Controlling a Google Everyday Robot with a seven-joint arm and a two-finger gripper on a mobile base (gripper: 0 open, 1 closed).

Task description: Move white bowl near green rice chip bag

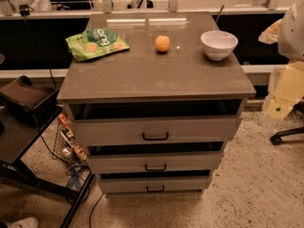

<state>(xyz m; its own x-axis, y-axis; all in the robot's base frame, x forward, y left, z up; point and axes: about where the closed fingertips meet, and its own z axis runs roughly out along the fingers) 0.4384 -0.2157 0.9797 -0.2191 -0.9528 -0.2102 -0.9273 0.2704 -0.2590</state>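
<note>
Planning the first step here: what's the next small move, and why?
Probably bring the gripper, now at the right edge of the view, to just above the white bowl. The bowl sits untouched at the right rear of the cabinet top, the green rice chip bag lies at its left rear, and an orange fruit sits between them, so a grasp likely comes first.

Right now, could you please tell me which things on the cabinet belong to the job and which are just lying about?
For the job: white bowl, right side of the cabinet top; green rice chip bag, left side; pincer, at the right edge of the view.
Just lying about: orange fruit, between them; three drawers, each slightly open; office chair base, far right.
</note>
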